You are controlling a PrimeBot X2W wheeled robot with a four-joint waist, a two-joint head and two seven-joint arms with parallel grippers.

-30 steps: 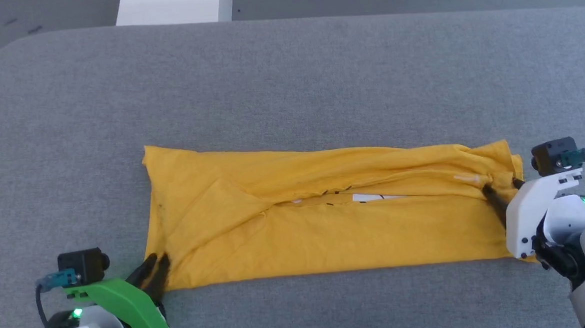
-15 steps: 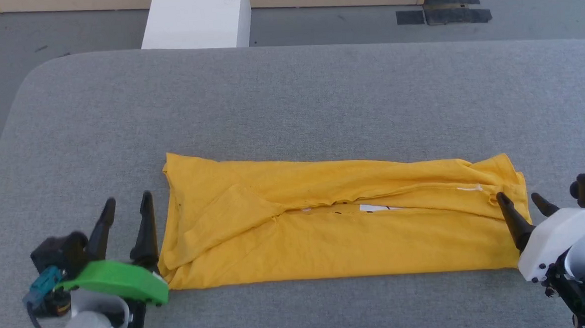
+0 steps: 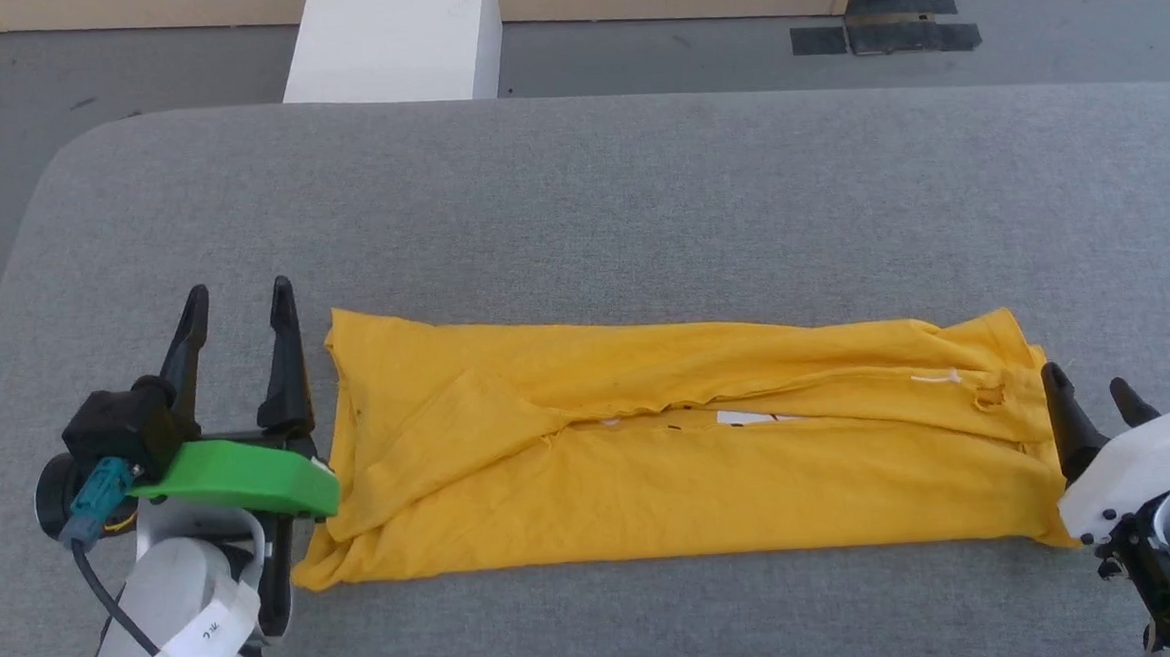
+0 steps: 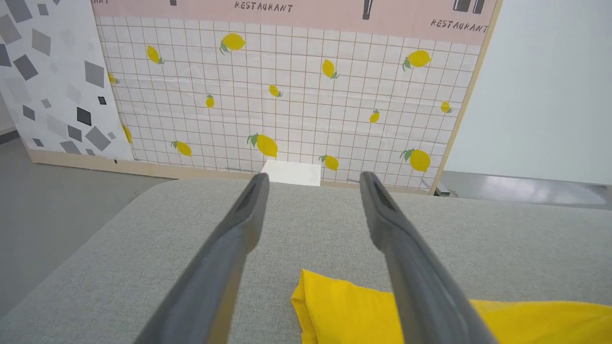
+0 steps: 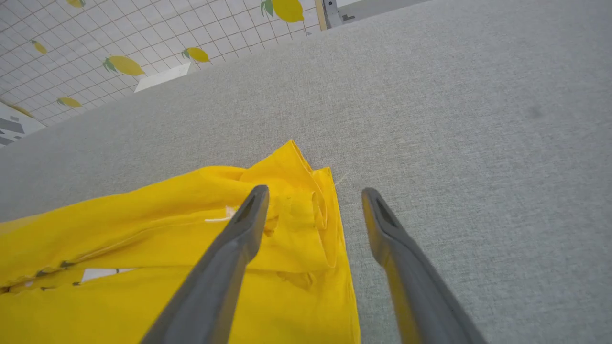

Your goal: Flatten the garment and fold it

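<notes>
The garment (image 3: 672, 454), mustard yellow, lies folded into a long band across the grey table (image 3: 578, 199). A slit along its middle shows bits of white and black print (image 3: 745, 417). My left gripper (image 3: 238, 302) is open, raised just off the band's left end, holding nothing. In the left wrist view the garment's corner (image 4: 334, 306) lies below the open left gripper (image 4: 313, 179). My right gripper (image 3: 1089, 387) is open at the band's right end, empty. The right wrist view has the right gripper (image 5: 315, 193) above the garment's right edge (image 5: 296, 210).
A white box (image 3: 395, 38) stands beyond the table's far edge. Behind it runs a lemon-print grid wall (image 4: 287, 95). Dark mats (image 3: 885, 32) lie on the floor at the far right. Bare grey tabletop stretches beyond the garment.
Both grippers have opened and let go of the garment's ends, then lifted away from it. The camera has tilted up, showing more floor and wall.
</notes>
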